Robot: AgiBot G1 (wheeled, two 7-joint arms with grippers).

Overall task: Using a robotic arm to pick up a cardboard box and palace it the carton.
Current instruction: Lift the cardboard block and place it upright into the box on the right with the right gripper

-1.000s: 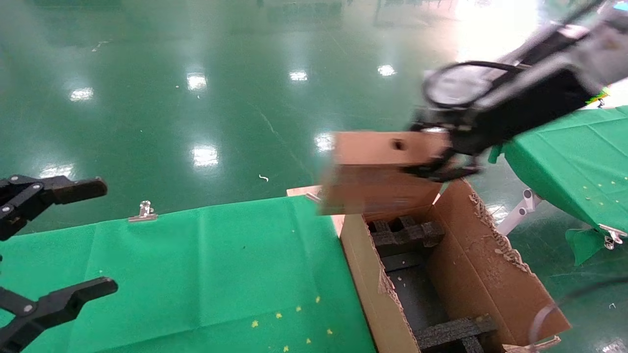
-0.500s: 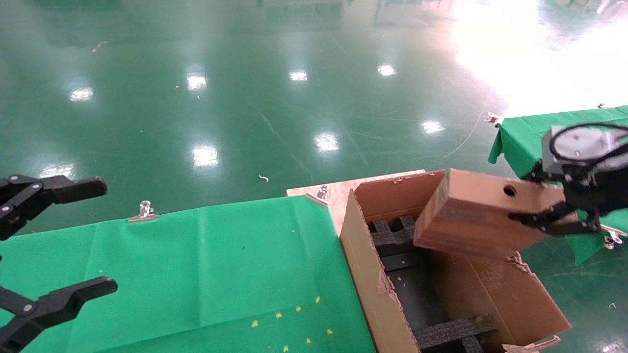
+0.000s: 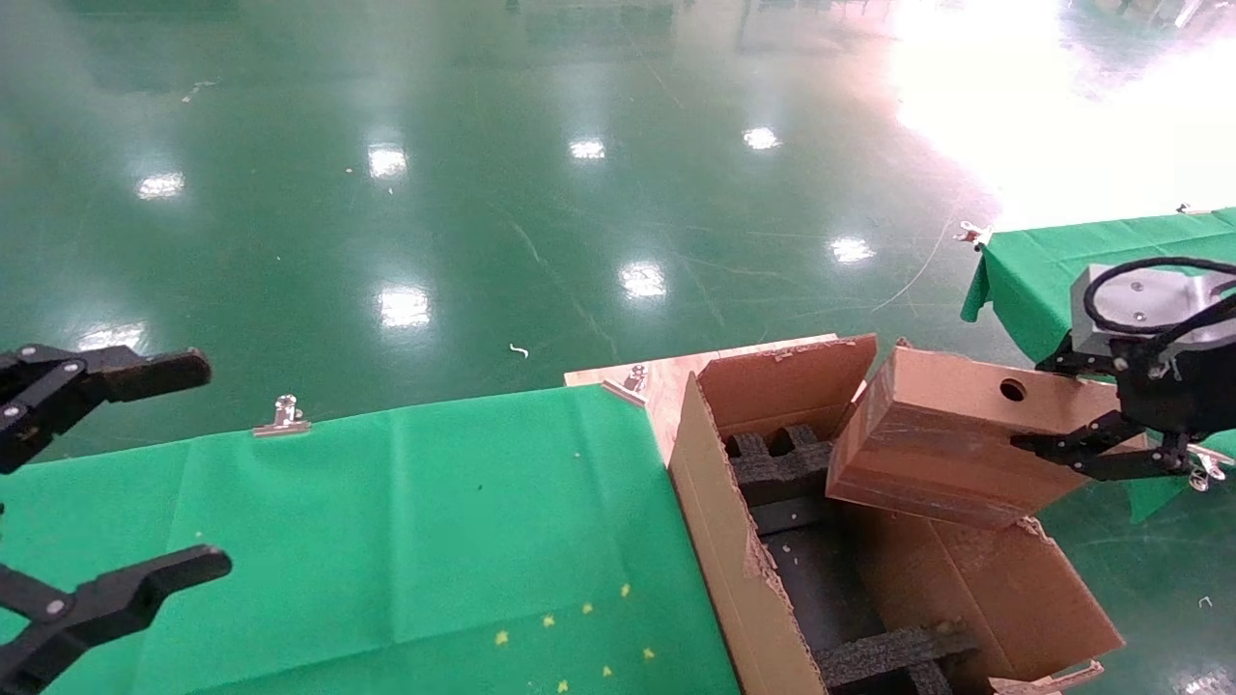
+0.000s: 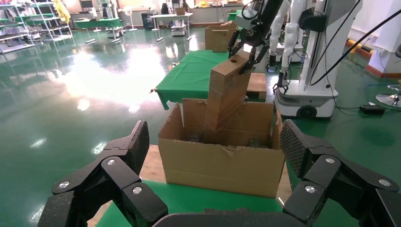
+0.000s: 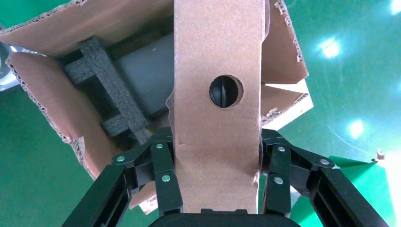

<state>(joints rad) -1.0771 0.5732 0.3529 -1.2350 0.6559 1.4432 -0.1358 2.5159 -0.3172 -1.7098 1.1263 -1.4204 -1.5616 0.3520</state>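
My right gripper, on the white arm, is shut on the small cardboard box. It holds the box tilted above the right side of the open carton, with the box's lower end dipping toward the opening. In the right wrist view the fingers clamp both sides of the box, its round hole facing the camera, with the carton and black foam below. The left wrist view shows the box above the carton. My left gripper is open and empty at the far left.
A green-clothed table lies left of the carton, with a metal clip on its far edge. A second green table stands at the right, just behind my right gripper. Shiny green floor lies beyond. The carton's torn flap hangs out to the right.
My right arm swung the box from above the carton's far left corner to the right and down. In the last half second it sank a little further.
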